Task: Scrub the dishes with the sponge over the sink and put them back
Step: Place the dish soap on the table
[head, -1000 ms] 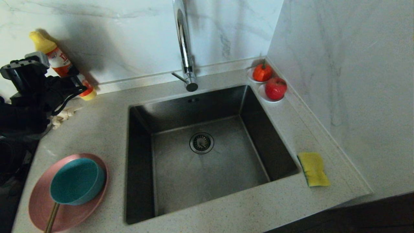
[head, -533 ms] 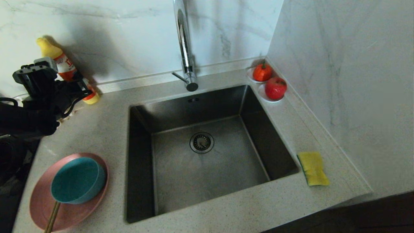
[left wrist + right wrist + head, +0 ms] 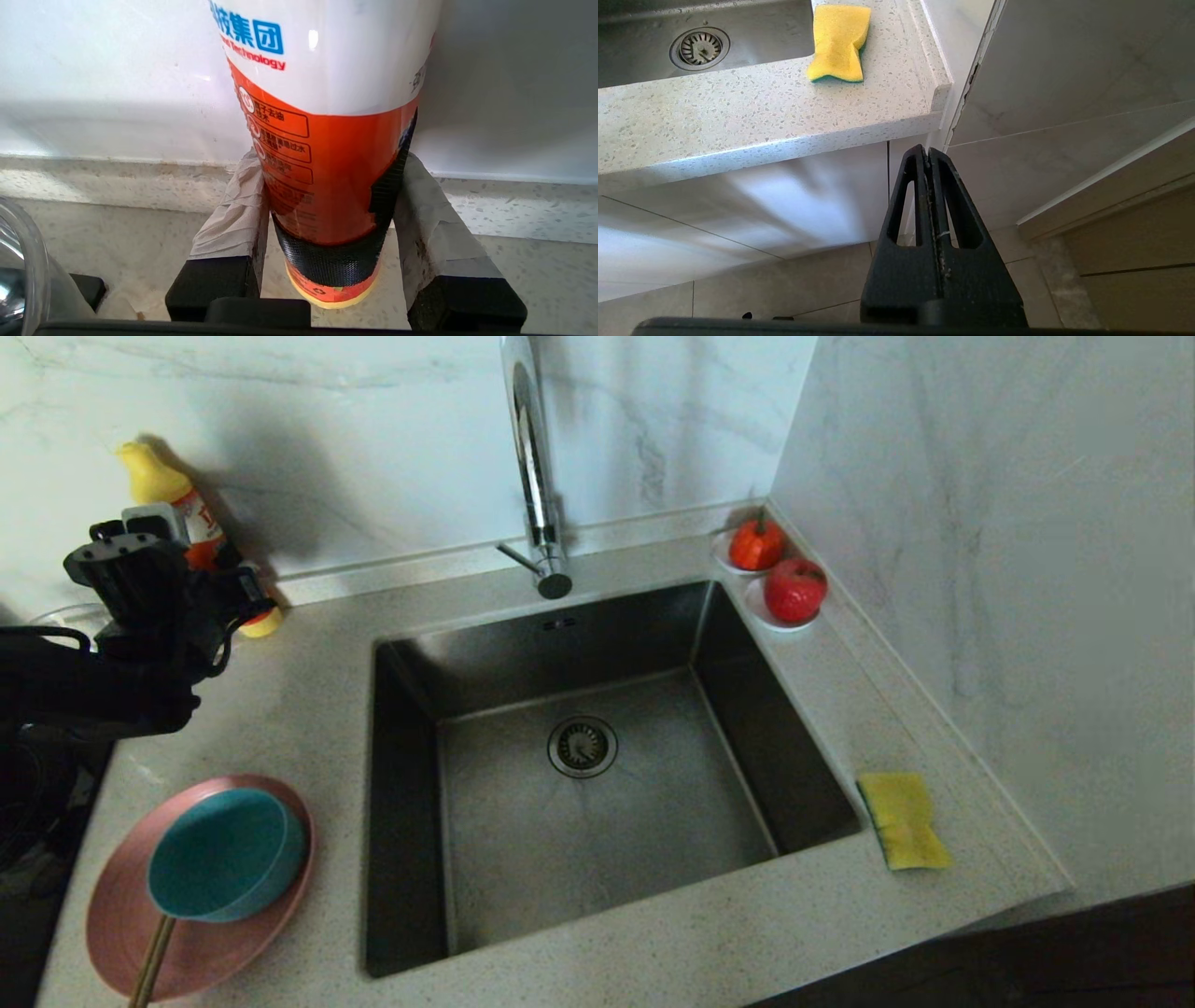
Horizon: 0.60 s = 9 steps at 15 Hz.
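Your left gripper (image 3: 329, 219) is at the counter's (image 3: 308, 709) back left corner, its taped fingers (image 3: 233, 219) closed partway around the lower body of an orange-and-white bottle (image 3: 327, 140) — both pads sit against its sides. The bottle stands upright against the wall (yellow cap on top), its base looks just clear of the counter. A clear glass rim (image 3: 18, 261) shows just beside the gripper.

Your right gripper (image 3: 930, 154) hangs below the counter's front right edge, fingers pressed fully together, holding nothing.

The sponge (image 3: 904, 821) lies yellow side up on the counter's right edge, just beside the sink (image 3: 401, 803). The plate (image 3: 121, 924) sits at the front left corner — the bowl (image 3: 224, 854) rests on it, with a stick (image 3: 149, 961) poking out from under the bowl. Two red fruits on saucers (image 3: 780, 616) occupy the back right corner.
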Motion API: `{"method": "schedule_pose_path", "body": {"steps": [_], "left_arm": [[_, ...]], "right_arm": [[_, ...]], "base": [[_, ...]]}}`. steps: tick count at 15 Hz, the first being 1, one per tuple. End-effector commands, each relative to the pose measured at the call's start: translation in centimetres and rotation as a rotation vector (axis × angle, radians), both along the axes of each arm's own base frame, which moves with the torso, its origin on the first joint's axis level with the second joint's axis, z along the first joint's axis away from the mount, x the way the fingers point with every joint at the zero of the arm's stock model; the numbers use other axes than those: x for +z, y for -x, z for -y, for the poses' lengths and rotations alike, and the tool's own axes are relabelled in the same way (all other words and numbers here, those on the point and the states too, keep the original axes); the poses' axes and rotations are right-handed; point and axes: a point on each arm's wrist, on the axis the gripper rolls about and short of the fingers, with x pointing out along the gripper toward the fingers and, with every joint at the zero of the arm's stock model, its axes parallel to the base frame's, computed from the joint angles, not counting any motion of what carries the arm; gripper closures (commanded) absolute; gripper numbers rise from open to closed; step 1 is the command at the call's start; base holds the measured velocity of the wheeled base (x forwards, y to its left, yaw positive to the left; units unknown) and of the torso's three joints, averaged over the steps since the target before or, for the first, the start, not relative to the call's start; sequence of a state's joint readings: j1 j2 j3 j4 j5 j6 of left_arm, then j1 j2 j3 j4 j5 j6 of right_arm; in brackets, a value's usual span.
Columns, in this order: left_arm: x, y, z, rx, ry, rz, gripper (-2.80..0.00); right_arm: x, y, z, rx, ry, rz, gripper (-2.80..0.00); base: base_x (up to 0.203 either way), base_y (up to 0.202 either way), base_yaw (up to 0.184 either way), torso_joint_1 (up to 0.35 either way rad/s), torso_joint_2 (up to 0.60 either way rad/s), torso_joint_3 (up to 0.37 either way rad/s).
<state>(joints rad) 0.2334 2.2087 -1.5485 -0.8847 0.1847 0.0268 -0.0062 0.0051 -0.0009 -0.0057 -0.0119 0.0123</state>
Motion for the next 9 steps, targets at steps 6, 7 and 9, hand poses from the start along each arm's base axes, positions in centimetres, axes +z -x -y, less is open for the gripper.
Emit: {"method": "schedule_pose_path", "body": {"steps": [6,7,9], "left_arm": [[-0.25,0.27,0.72,0.018,0.024,-0.005,0.00],[-0.07,0.35,0.79,0.023,0.024,0.000,0.00],[0.19,0.53,0.95,0.027,0.025,0.002,0.00]], "right_arm": [[0.03,0.00,0.00,0.000,-0.001,0.000,0.00],[-0.01,-0.01,0.00,0.000,-0.001,-0.001,0.00],[-0.02,-0.01,0.00,0.000,0.000,-0.001,0.00]], "base": [[0.000,0.000,0.000,0.000,0.00,0.000],[0.000,0.000,0.000,0.000,0.00,0.000],[0.000,0.000,0.000,0.000,0.00,0.000]]}}
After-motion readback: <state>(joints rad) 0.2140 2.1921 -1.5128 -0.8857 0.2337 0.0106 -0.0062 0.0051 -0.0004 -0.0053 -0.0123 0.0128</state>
